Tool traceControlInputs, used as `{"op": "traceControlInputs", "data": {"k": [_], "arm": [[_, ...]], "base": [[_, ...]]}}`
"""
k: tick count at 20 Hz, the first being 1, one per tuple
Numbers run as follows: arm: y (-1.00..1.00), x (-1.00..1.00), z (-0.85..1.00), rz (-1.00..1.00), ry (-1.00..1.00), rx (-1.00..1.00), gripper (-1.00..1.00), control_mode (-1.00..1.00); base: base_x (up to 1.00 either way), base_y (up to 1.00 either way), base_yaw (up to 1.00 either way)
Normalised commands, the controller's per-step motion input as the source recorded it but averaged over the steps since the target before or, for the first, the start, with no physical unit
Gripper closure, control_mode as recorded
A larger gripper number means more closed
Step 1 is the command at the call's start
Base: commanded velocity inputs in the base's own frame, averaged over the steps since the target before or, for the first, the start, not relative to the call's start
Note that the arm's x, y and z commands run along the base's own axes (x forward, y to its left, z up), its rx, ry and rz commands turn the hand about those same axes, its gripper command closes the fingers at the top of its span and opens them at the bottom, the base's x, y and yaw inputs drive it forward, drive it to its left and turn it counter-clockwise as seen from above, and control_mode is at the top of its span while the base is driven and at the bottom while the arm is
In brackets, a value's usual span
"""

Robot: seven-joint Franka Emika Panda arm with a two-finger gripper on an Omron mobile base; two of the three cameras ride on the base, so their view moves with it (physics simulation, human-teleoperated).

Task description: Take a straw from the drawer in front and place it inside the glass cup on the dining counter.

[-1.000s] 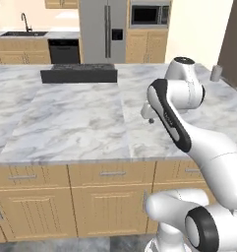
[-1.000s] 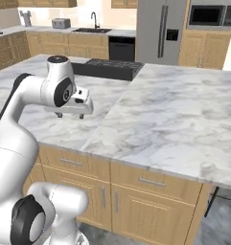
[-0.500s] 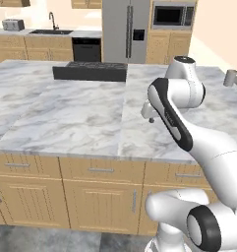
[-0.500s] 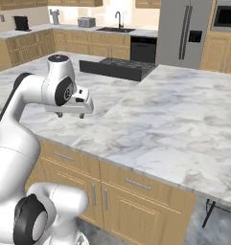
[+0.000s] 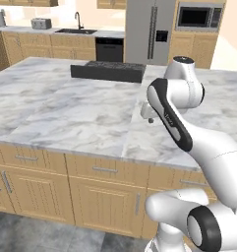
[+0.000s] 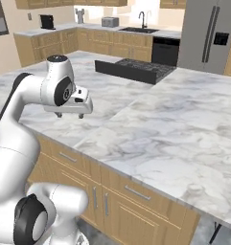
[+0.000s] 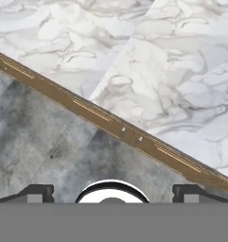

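Note:
The dining counter (image 5: pixel 66 113) (image 6: pixel 174 129) is a white-grey marble slab over light wooden cabinets. My gripper (image 5: pixel 148 114) (image 6: pixel 69 115) hangs open above its near part, pointing down, with nothing between the fingers. In the hand view the gripper (image 7: pixel 113 193) looks down on the marble, the counter's wooden front edge (image 7: pixel 110 124) and the grey floor below. Shut drawer fronts with silver bar handles (image 5: pixel 105 170) (image 6: pixel 136 193) line the cabinet under the slab; I cannot tell which is the task's drawer. The straw is hidden. A faint translucent shape near the slab's front edge may be the glass cup (image 6: pixel 196 190).
A black cooktop (image 5: pixel 107 71) (image 6: pixel 133 70) is set in the far side of the counter. Behind it stand a steel fridge (image 5: pixel 149 32), a dishwasher (image 5: pixel 109 49) and wall counters with a sink (image 5: pixel 76 30). Cabinet doors (image 5: pixel 36 197) run below the drawers.
The whole picture has slid to the right in both base views, so the base has moved. The arm holds the same pose and the gripper stays open.

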Motion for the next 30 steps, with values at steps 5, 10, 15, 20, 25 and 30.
{"op": "traceControlInputs", "data": {"k": [5, 10, 15, 20, 25, 30], "arm": [[-0.02, 0.01, -0.04, 0.06, 0.04, 0.0, -1.0, -1.0], [0.49, -0.08, -0.06, 0.01, 0.0, -0.05, -1.0, -1.0], [1.0, -0.08, -0.22, 0.0, 0.0, -0.25, -1.0, -1.0], [1.0, -0.02, -0.32, 0.0, 0.0, -0.34, -1.0, -1.0], [1.0, 0.0, -0.49, 0.0, 0.0, -0.34, -1.0, -1.0], [0.95, 0.0, -0.63, 0.0, 0.0, -0.3, -1.0, -1.0]], "base": [[0.06, -0.12, 0.09], [0.0, 0.0, 0.0], [0.0, 0.0, 0.0], [0.0, 0.0, 0.0], [0.0, 0.0, 0.0], [0.0, 0.0, 0.0]]}}
